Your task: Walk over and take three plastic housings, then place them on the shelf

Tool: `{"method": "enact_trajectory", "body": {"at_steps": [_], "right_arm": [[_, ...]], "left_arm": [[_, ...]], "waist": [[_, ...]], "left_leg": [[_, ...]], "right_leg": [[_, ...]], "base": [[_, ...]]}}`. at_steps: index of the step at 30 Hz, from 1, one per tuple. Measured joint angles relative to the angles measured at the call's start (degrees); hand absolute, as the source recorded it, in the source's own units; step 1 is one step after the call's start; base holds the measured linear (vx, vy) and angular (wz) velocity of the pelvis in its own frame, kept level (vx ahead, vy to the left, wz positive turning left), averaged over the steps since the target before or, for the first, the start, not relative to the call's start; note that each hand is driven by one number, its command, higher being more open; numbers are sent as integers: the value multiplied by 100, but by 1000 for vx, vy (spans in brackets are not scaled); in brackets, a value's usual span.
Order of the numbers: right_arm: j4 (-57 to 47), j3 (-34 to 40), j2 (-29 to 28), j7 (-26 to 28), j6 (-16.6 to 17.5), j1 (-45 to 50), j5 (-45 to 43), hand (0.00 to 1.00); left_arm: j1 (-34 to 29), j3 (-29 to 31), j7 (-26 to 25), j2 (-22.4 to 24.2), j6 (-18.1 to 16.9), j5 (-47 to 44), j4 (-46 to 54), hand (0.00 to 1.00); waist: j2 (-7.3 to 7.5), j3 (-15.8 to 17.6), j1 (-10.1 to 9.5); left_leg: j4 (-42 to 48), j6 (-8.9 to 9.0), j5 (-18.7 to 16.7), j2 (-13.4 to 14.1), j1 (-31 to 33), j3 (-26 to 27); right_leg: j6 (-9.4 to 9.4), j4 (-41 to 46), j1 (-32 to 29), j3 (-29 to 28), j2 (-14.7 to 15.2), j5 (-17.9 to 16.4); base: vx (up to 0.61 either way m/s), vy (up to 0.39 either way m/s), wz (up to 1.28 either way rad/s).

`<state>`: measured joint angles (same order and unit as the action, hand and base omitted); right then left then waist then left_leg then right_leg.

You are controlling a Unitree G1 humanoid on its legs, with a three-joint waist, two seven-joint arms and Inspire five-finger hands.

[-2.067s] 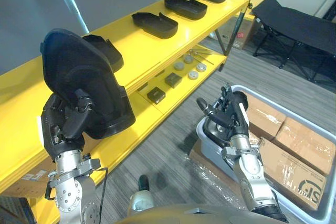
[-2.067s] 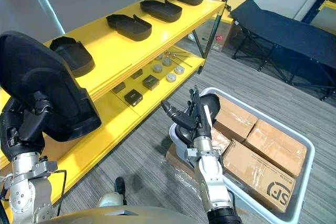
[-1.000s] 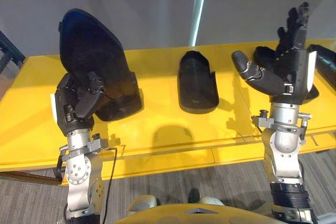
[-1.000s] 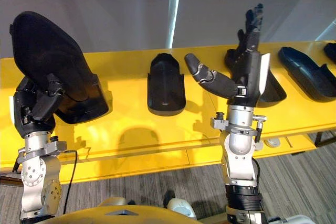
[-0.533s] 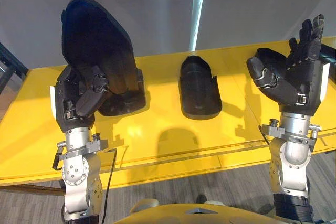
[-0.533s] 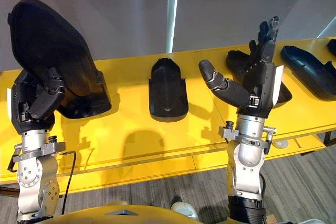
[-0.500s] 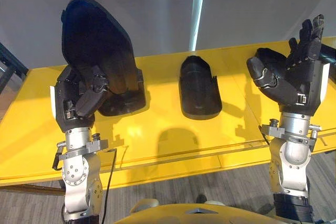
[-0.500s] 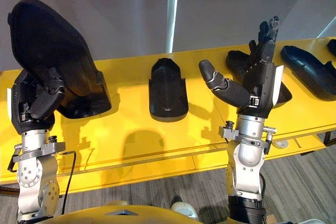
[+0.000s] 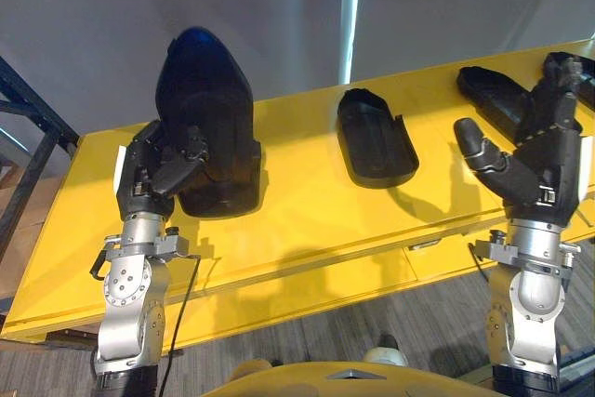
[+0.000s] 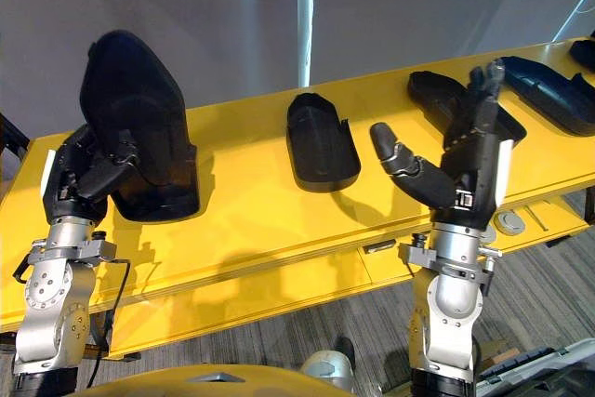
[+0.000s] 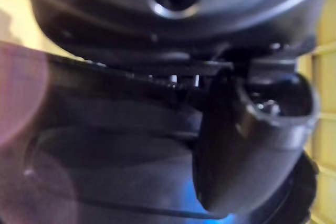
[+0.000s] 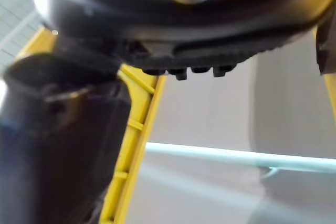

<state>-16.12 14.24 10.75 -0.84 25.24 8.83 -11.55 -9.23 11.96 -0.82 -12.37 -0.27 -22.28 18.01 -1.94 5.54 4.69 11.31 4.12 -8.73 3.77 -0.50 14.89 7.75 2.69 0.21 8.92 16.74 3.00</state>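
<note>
Housing (image 10: 135,118) in left robot hand (image 10: 88,174), four housings (image 10: 321,141) on shelf (image 10: 260,220)

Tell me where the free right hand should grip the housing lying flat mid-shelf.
Probably its right side wall, from above: the housing lies hollow side up on the shelf, so the open right hand could pinch that raised rim, thumb inside.

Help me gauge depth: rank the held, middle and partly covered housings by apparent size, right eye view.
1. Held housing, in the left robot hand; nearest, so inflated.
2-3. Middle housing and covered housing, behind the right robot hand: alike, the latter partly hidden.
</note>
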Motion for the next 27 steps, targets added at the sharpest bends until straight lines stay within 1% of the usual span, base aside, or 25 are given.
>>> {"method": "enact_trajectory", "body": {"at_steps": [2,3,4,5,6,8,9,10,11,13,15,16,17,18,22,27], "right_arm": [[7,-172,5,32,-174,-13,4,100],[9,-192,6,32,-249,-14,6,100],[20,-197,18,30,-363,-19,3,100],[73,-198,59,28,-419,-57,-2,100],[98,-201,87,30,-454,-95,-4,100],[225,-287,246,29,-466,-298,-12,100],[240,-314,296,31,-466,-349,-14,100],[241,-378,353,40,-466,-460,-15,100],[240,-414,356,47,-466,-536,-16,100],[238,-510,365,100,-464,-786,-29,100],[239,-601,447,138,-465,-850,-57,100],[239,-618,496,166,-465,-857,-57,100],[259,-666,532,195,-465,-871,-57,100],[281,-708,532,205,-466,-894,-58,100],[343,-823,532,280,-466,-966,-64,100],[343,-835,531,325,-466,-966,-68,100]], "left_arm": [[22,-61,-14,24,355,-390,-55,0],[64,-94,-35,24,422,-549,-108,0],[285,-181,-60,24,503,-906,-356,0],[628,-278,-85,19,565,-1216,-718,0],[808,-329,-115,18,575,-1376,-928,0],[1467,-545,-312,-2,581,-1718,-1753,0],[1627,-590,-346,-18,599,-1807,-1957,0],[1927,-675,-432,-69,644,-1862,-2305,0],[2038,-695,-460,-106,660,-1892,-2430,0],[2455,-791,-588,-221,746,-2042,-2818,0],[2697,-833,-697,-221,809,-2034,-3085,0],[2837,-834,-750,-226,806,-2012,-3186,0],[3133,-834,-827,-258,813,-2010,-3441,0],[3252,-834,-877,-287,822,-2008,-3595,0],[3851,-833,-1123,-580,837,-1728,-4339,0],[4106,-829,-1310,-660,925,-817,-4678,0]], "waist": [[-77,26,-24],[-90,18,-29],[-96,17,-48],[-98,19,-47],[-96,21,-37],[-80,45,62],[-73,57,85],[-53,99,141],[-43,143,176],[16,336,274],[6,431,333],[-21,480,334],[-72,521,333],[-87,528,340],[-102,546,364],[-107,564,418]], "left_leg": [[-13,54,53,142,16,-6],[-28,82,69,180,22,-10],[-66,131,98,207,14,-21],[-94,164,118,276,8,-38],[-113,178,128,286,0,-39],[-172,181,161,287,-15,-25],[-171,181,161,286,-13,-5],[-172,180,161,280,-2,33],[-173,180,161,280,-1,54],[-170,162,171,278,15,123],[-175,154,179,279,37,139],[-175,154,183,279,41,146],[-181,160,196,280,47,149],[-193,167,209,285,45,154],[-332,217,299,341,2,208],[-355,238,318,379,-29,229]], "right_leg": [[86,-35,-11,43,-136,59],[93,-67,-10,53,-179,70],[94,-93,-9,61,-240,72],[92,-94,-9,88,-288,74],[90,-95,-9,94,-304,76],[72,-96,-25,78,-314,88],[73,-96,-38,52,-307,90],[75,-97,-71,18,-300,105],[69,-97,-83,0,-302,114],[72,-126,-128,-73,-306,142],[76,-188,-129,-92,-319,183],[77,-187,-137,-102,-328,185],[77,-187,-145,-105,-348,185],[77,-187,-152,-111,-360,186],[55,-188,-203,-153,-438,201],[52,-188,-199,-178,-485,202]], "base": [[73,-68,2],[93,-89,1],[79,-84,3],[66,-78,2],[17,-43,2],[-9,-3,-2],[-34,5,-11],[-42,9,-13],[-68,9,-19],[-77,-2,-14],[-52,-7,-4],[-40,-8,-3],[0,0,0],[-15,-14,-4],[-3,-31,-6],[-7,-9,-2]]}}
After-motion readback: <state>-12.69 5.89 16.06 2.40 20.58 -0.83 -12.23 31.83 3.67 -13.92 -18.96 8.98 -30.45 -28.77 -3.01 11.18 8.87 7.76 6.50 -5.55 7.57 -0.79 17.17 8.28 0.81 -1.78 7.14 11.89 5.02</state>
